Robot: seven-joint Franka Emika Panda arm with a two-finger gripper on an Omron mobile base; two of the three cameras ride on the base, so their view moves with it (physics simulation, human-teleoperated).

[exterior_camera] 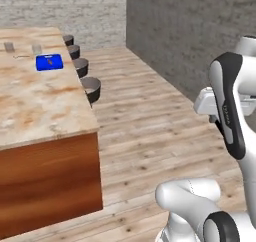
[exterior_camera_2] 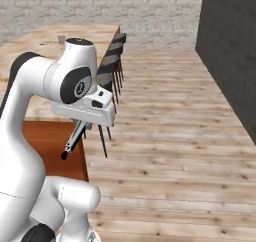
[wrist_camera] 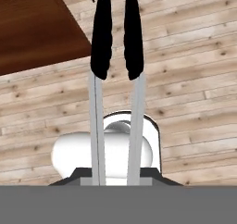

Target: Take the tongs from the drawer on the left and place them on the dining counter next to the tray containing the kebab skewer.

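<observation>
My gripper (exterior_camera_2: pixel 83 123) is shut on the tongs (exterior_camera_2: pixel 73 140), which hang down and to the left from the hand, black end lowest, beside the dining counter's (exterior_camera_2: pixel 46 42) wooden corner. In the hand view the tongs (wrist_camera: pixel 97 121) run up from the gripper (wrist_camera: pixel 116 176) as two thin grey arms ending in black tips, over the plank floor. Far back on the dining counter (exterior_camera: pixel 45 101) sits the blue tray (exterior_camera: pixel 49 62) with the small kebab skewer (exterior_camera: pixel 51 62) inside. The arm stands well to the right of the counter's near end. The drawer is out of view.
A row of dark stools (exterior_camera: pixel 91 87) lines the counter's right side; the stools (exterior_camera_2: pixel 110 68) stand just beyond the hand. Two small grey cups (exterior_camera: pixel 9 46) sit behind the tray. A dark wall (exterior_camera: pixel 185 31) bounds the right. Wooden floor (exterior_camera_2: pixel 165 136) lies open between.
</observation>
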